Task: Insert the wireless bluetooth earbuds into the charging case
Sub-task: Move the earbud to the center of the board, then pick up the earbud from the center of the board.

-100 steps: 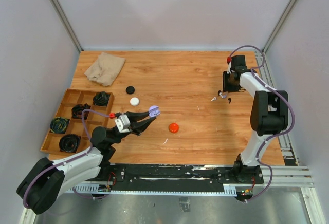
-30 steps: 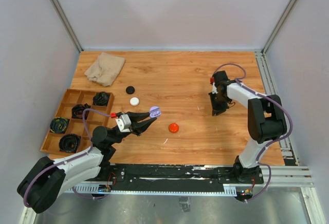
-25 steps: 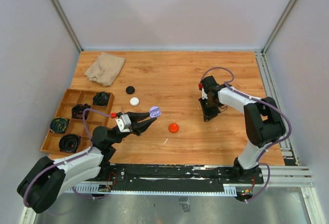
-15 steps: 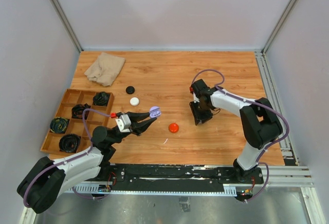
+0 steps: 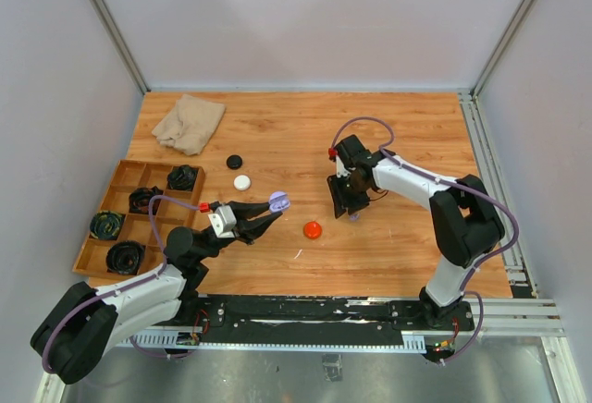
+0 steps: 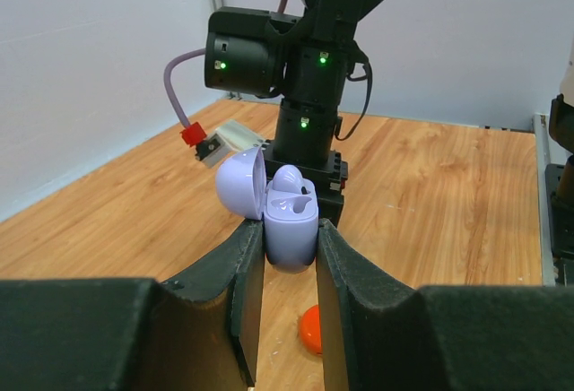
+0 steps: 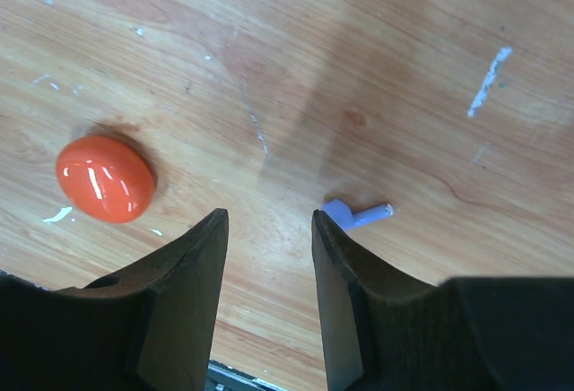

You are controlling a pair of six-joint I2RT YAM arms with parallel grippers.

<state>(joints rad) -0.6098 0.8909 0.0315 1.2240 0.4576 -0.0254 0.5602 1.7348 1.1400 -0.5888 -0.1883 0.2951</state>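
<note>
Wooden table (image 7: 421, 59) bears a lilac earbud (image 7: 356, 215) beside the parted, empty right tool (image 7: 269, 222); left tool (image 6: 289, 228) grips the case (image 6: 289, 204).

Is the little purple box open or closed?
Open. The purple case, pinched in the left hand, has its lid tipped back, and one earbud sits inside.

The left arm (image 5: 139, 297) and the right arm (image 5: 407, 174) have white shells over the long links and black housings at the joints. A lilac cable (image 5: 356, 123) loops along each one, ending by a small red plug (image 5: 331, 152). Small green lights (image 6: 221, 65) glow on the right wrist. The left gripper (image 6: 289, 247) and the right gripper (image 7: 269, 256) have thick matte black fingers, smooth, with slanted edges.
</note>
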